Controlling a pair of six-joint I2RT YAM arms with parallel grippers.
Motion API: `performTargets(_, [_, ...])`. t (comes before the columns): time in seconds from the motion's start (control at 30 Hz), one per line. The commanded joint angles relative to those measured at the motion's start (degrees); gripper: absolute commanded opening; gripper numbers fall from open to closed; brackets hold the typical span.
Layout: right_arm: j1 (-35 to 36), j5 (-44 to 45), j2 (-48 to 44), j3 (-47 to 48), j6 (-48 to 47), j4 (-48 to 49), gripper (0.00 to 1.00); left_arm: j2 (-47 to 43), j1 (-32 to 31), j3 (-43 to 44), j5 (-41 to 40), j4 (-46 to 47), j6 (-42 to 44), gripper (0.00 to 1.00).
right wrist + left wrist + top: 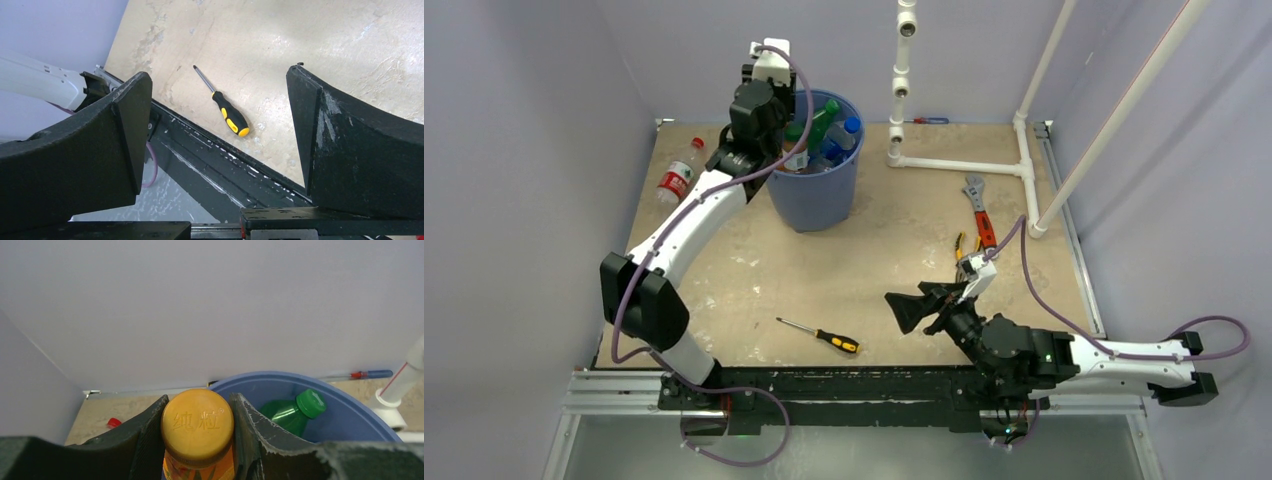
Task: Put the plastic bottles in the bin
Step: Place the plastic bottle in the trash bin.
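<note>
Working across a beige surface (pixel 894 250), with the blue bin (pixel 814 200) standing toward its far left, loaded with a green bottle (pixel 290 412) and others. Reaching the left arm (pixel 694 220) up to the bin's left rim, left jaws clenched on an orange-capped bottle (pixel 197 427), cap facing the wrist camera, body hanging below. Probably needs only a short carry rightward over the bin mouth before release. Keeping the right jaws spread wide and empty near the front edge, well apart from the bin. Leaving one red-labelled bottle (pixel 677 175) lying left of the bin, long axis slanting away, nearer the left arm. Skipping the screwdriver (pixel 821 336).
</note>
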Motion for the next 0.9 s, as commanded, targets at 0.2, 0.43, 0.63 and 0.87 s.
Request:
performTargets(0.2, [0.2,2.5,-0.7,2.1,2.6,-3.9,0.97,3.2,0.1,-3.6,6.8,2.5,-1.0,0.0])
performTargets(0.43, [0.2,2.6,-0.2,2.7,2.7,-4.3,0.97,6.2,0.1,-5.4,13.4,1.7,-3.4,0.0])
performTargets(0.63, [0.1,2.8,-0.9,2.8,2.9,-5.4,0.96,6.8,0.2,-5.6,9.2,2.0,-3.7,0.0])
performTargets(0.87, [0.1,2.8,-1.2,2.8,3.0,-5.5,0.96,6.4,0.8,-2.2,-3.2,-0.6,-5.1,0.15])
